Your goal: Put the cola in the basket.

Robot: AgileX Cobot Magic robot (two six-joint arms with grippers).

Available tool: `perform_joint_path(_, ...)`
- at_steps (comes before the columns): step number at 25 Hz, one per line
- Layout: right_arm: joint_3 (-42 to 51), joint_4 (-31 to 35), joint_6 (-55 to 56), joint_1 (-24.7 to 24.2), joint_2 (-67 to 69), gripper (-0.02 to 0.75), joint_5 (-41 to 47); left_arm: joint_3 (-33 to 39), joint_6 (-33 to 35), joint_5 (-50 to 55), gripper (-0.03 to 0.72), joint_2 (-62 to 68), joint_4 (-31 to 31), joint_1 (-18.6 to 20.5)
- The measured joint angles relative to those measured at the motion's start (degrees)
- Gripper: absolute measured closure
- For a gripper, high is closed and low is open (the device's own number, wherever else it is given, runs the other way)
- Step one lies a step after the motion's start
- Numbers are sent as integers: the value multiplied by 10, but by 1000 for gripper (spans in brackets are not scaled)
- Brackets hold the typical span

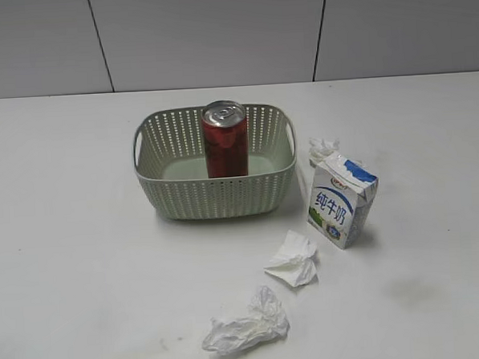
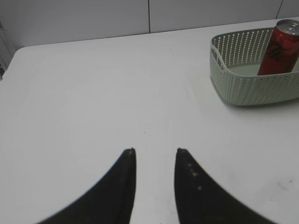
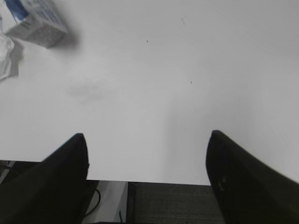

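The red cola can (image 1: pixel 225 140) stands upright inside the pale green basket (image 1: pixel 216 195) at the table's middle back. Both also show in the left wrist view, the can (image 2: pixel 279 48) inside the basket (image 2: pixel 243 84) at the upper right. My left gripper (image 2: pixel 155 150) is open and empty over bare table, well to the left of the basket. My right gripper (image 3: pixel 147 135) is wide open and empty near the table's front edge. Neither gripper shows in the exterior view.
A white-and-blue milk carton (image 1: pixel 341 200) stands right of the basket, and its corner shows in the right wrist view (image 3: pixel 35 21). Crumpled white tissues lie behind the carton (image 1: pixel 323 148), in front of the basket (image 1: pixel 293 259) and nearer the front (image 1: pixel 245 325).
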Motion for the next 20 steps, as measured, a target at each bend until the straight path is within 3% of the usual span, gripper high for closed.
perform_joint_path(9, 180, 0, 0, 0, -185, 146, -43, 0, 0, 0, 459, 0, 0, 0)
perform_joint_path(20, 306, 0, 0, 0, -393, 148, -73, 0, 0, 0, 459, 0, 0, 0)
